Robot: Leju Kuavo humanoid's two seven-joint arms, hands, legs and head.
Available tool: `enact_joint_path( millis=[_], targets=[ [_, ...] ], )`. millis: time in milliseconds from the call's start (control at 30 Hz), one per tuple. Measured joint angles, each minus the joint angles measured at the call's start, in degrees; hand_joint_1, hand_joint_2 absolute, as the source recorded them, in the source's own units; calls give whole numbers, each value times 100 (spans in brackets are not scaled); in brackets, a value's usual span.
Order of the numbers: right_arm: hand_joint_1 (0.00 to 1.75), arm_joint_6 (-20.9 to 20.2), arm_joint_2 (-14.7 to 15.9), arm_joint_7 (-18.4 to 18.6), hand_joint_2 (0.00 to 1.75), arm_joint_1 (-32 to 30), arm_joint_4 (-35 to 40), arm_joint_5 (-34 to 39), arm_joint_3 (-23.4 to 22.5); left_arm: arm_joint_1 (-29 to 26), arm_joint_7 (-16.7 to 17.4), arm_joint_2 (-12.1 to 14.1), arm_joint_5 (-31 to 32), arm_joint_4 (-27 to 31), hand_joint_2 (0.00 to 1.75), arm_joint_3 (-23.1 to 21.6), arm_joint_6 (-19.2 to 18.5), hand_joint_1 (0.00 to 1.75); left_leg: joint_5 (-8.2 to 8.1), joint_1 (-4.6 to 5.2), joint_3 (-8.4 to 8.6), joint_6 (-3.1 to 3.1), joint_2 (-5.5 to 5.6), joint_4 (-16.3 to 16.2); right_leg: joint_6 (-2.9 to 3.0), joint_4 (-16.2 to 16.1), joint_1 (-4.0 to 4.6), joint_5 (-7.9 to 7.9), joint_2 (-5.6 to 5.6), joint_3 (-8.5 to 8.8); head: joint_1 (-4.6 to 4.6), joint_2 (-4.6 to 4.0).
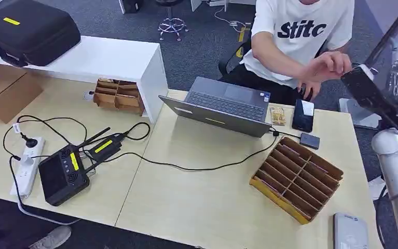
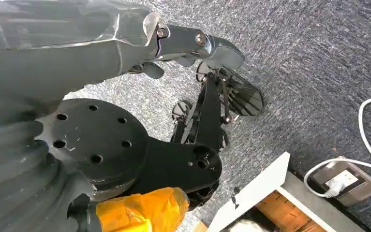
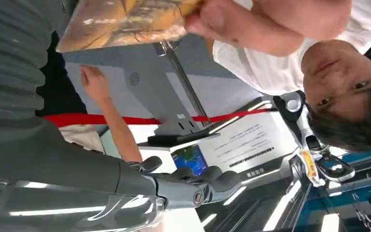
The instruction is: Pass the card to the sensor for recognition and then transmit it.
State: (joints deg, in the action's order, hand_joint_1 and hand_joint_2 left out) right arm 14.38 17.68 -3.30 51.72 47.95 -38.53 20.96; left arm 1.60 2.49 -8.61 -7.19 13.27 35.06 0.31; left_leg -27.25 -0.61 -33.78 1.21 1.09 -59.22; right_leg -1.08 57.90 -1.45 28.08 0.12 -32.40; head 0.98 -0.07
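The robot's right hand point(image 1: 364, 85) hangs high over the 3 o'clock edge of the tabletop point(image 1: 202, 202). A seated person's hand point(image 1: 327, 66) reaches in at about its 10 o'clock, close enough to meet it.

In the right wrist view the card point(image 3: 125, 19), a glossy golden-brown picture card, lies just beside the hand's ribbed cover. The person's fingers point(image 3: 222, 21) pinch its far end, so its long axis appears to run from the robot's hand out toward the person. The grey thumb point(image 3: 188, 186) is stretched out well apart from the card. The darker fingers are in sight, open and clear of the card, so the robot has no grip on it.

The left hand point(image 2: 193, 41) hangs beside the body above the carpet, its thumb extended and nothing in it, leaving the right hand by far the nearer.

A flat grey device point(image 1: 350, 231), probably the sensor, lies on the tabletop at roughly 6 o'clock from the right hand, beside a cardboard divider tray point(image 1: 296, 179). The exchange turns on the card's free end and who holds it.
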Motion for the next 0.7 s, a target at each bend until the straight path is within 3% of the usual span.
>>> enact_joint_path(
  millis=[633, 667, 700],
  targets=[
    [0, 0, -20, 2, 175, 0, -20, 0, 0, 2, 0, 0, 0, 0, 175, 0, 0, 0, 0, 0, 0, 0, 0, 0, 0, 0, 0, 0, 0, 0, 0, 0],
    [175, 0, -20, 0, 175, 0, -20, 0, 0, 2, 0, 0, 0, 0, 175, 0, 0, 0, 0, 0, 0, 0, 0, 0, 0, 0, 0, 0, 0, 0, 0, 0],
    [175, 0, -20, 0, 175, 0, -20, 0, 0, 2, 0, 0, 0, 0, 175, 0, 0, 0, 0, 0, 0, 0, 0, 0, 0, 0, 0, 0, 0, 0, 0, 0]
  ],
)
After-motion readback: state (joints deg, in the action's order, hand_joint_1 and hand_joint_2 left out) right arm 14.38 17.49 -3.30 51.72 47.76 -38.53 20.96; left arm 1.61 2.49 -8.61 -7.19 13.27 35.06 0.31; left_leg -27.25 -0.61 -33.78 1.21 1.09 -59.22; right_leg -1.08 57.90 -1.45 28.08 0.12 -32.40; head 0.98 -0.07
